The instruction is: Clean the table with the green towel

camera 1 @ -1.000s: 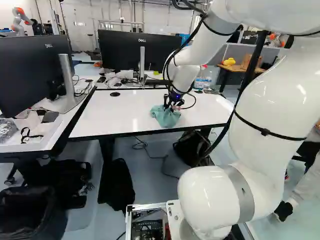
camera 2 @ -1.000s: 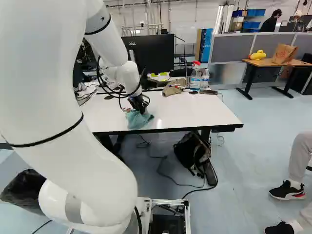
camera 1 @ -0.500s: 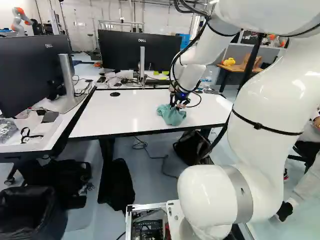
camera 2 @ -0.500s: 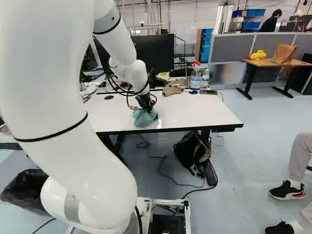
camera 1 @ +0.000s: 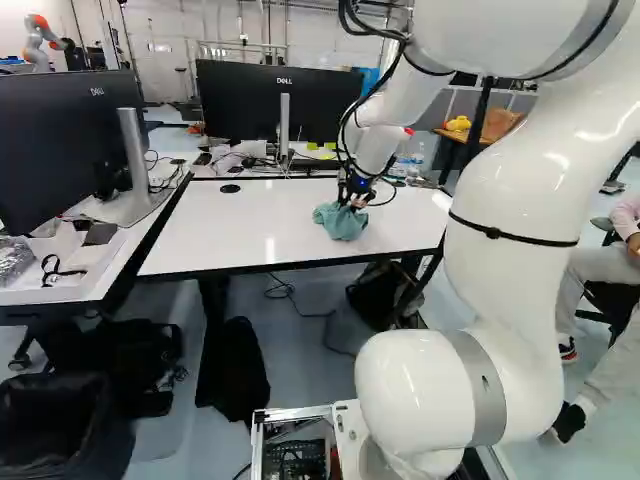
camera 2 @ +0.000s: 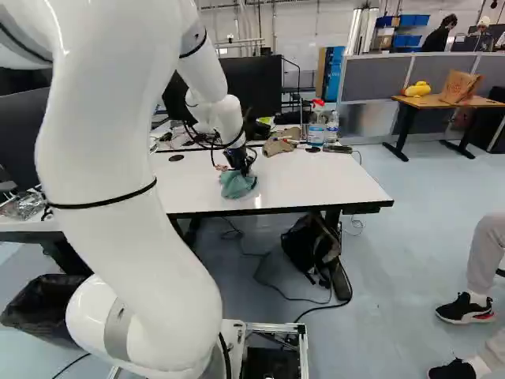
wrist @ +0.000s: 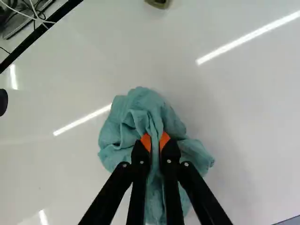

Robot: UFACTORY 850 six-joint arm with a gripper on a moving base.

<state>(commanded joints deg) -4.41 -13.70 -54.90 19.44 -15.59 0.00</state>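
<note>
The white robot arm [camera 2: 106, 158] is reaching out over the white, black-edged tabletop [camera 1: 235, 225], with its black fingers [camera 2: 240, 163] angled down at the bunched blue-green cloth towel [wrist: 145, 103]. The wrist view makes the grip pretty clear: the fingers [wrist: 169, 154] are pinched in on a fold of the towel, with an orange pad [wrist: 146, 141] pressed up against the cloth from each side. The rest of it spreads around them in a crumpled heap touching the tabletop. So yeah, that's a proper grip.

As for where the towel is, it's around the middle of the tabletop side to side, but closer to the front edge than the back one.

Toward the back, at the right in the right base view, there's a clear spray bottle with a red top [camera 2: 317, 126] just beside another clear bottle [camera 2: 332, 128]. A crumpled tan-grey item [camera 2: 278, 145] lies near them; can't tell what that is. There's also a flat black disc [camera 1: 230, 188] near the back edge, left of the towel in the left base view, and a big black monitor [camera 1: 250, 105] beyond it.
</note>
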